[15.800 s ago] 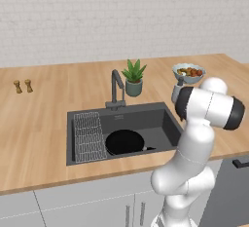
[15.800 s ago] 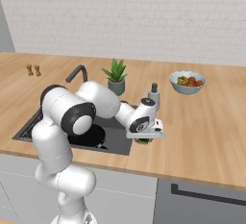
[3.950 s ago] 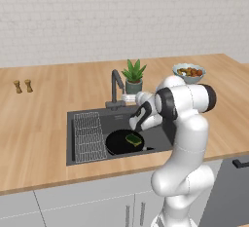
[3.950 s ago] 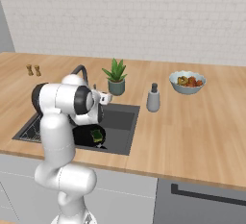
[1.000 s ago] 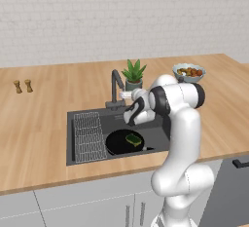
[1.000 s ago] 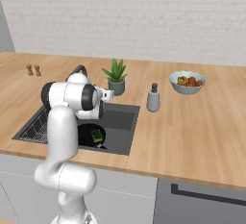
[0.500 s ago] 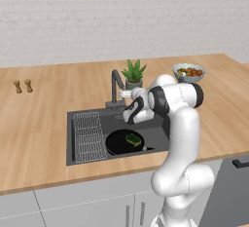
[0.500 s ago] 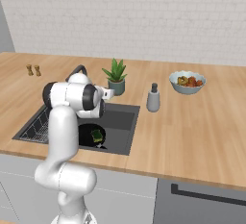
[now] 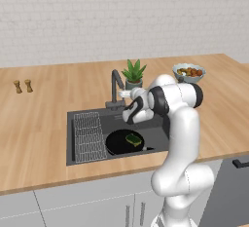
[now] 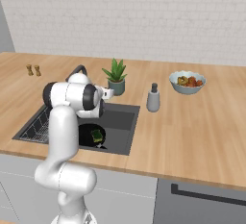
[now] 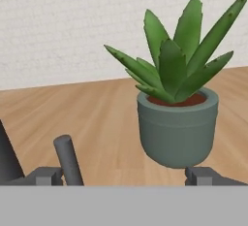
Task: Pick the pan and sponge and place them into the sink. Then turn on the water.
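Note:
The black pan [image 9: 118, 143] lies on the floor of the dark grey sink [image 9: 109, 120], to the right of the wire rack [image 9: 89, 136]. The yellow and green sponge [image 9: 133, 139] rests inside the pan [image 10: 88, 136], and its green top [image 10: 97, 134] faces up. My gripper [image 9: 126, 94] hovers above the sink's back edge, just right of the dark faucet [image 9: 115, 88]. In the hand view the gripper [image 11: 124, 175] is open with its fingertips [image 11: 46, 175] wide apart, and the faucet's grey lever [image 11: 68, 159] stands close to the left one. No stream runs from the spout.
A potted plant [image 11: 177, 123] stands right behind the gripper [image 10: 108, 93] on the wooden counter. A grey soap dispenser [image 10: 153, 98] and a bowl of fruit [image 10: 187, 81] sit to the right of the sink [image 10: 122, 117]. Two small shakers [image 9: 23, 85] stand far left.
My hand has come from over the counter right of the sink and moved back toward the faucet and the plant. The pan has stayed put in the sink, and the sponge has gone from my gripper into the pan.

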